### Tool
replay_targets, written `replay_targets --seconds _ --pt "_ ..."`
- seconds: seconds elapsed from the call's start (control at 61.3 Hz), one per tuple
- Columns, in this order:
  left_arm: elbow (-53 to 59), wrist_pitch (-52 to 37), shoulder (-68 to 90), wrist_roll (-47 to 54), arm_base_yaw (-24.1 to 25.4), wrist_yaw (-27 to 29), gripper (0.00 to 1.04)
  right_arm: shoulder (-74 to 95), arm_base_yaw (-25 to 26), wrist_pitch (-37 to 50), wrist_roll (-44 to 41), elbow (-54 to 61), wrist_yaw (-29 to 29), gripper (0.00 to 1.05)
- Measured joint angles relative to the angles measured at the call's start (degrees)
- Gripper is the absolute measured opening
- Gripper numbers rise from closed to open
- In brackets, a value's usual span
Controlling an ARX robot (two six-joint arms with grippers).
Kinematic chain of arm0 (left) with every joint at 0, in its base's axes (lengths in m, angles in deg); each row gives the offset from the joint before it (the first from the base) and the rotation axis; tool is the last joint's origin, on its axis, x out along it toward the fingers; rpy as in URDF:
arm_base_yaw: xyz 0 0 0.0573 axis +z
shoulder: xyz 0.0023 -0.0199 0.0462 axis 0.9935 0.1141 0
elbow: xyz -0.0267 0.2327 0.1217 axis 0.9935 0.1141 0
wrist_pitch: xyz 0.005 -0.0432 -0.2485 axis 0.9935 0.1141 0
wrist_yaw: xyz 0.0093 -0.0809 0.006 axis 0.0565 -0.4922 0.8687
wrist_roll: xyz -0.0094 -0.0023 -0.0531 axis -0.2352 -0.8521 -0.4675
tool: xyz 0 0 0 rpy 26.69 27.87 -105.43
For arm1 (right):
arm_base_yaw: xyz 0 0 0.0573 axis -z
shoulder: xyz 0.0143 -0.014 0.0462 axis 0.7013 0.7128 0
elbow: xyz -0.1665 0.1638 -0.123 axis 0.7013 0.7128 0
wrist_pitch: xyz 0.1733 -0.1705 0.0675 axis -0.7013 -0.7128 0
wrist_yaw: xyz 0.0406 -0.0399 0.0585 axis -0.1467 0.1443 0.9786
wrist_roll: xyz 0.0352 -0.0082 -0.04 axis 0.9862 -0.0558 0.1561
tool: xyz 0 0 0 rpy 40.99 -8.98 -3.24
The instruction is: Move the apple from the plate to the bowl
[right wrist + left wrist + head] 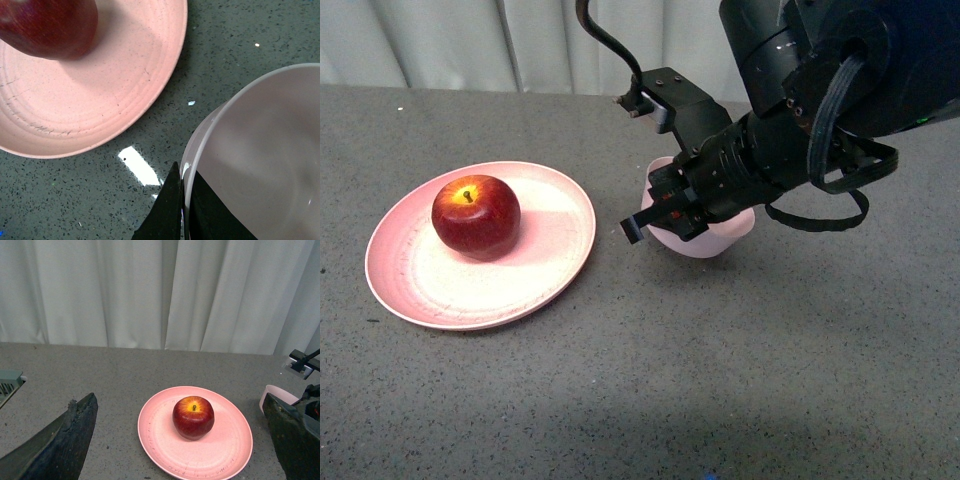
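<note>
The dark-red apple [475, 215] sits on the salmon-pink plate [555, 250] at the left of the table. It also shows in the left wrist view [193, 417] on the plate [230, 445], and partly in the right wrist view [50, 25]. The pale-pink bowl [715, 238] stands just right of the plate. My right gripper [665, 212] is shut on the bowl's rim [200, 145], one finger inside and one outside. My left gripper [182, 437] is open and empty, above and in front of the plate; it is out of the front view.
The grey speckled tabletop [720, 380] stretches around the plate and bowl. A pale curtain [160, 290] hangs behind the table. A grey-green box edge [9, 381] shows at the table's far left in the left wrist view.
</note>
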Motion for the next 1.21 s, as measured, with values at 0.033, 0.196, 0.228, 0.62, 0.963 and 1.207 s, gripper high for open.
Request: replay_targets --seconds 0.033,0.196,0.228,0.62,0.963,1.207 --pt "0.0 0.0 0.0 0.0 -0.02 0.0 0.98 0.17 -0.22 -0.59 0.09 -0.39 0.04 0.01" --pt "0.0 0.0 0.0 0.0 0.0 0.0 0.98 1.09 -0.87 -2.69 0.37 -1.36 1.29 0.01" --pt "0.0 0.0 0.0 0.0 0.0 0.0 0.98 1.38 -0.94 -3.28 0.37 -1.73 1.29 0.01" --pt "0.0 0.0 0.0 0.0 -0.02 0.0 0.98 1.7 -1.22 -1.7 0.85 -2.25 0.98 0.46" --pt "0.0 0.0 0.0 0.0 -0.02 0.0 0.98 -4.55 1.49 17.46 9.97 7.89 -6.16 0.97" --pt "0.0 0.0 0.0 0.0 0.0 0.0 0.98 -13.22 7.69 27.8 16.37 17.53 -19.26 0.95"
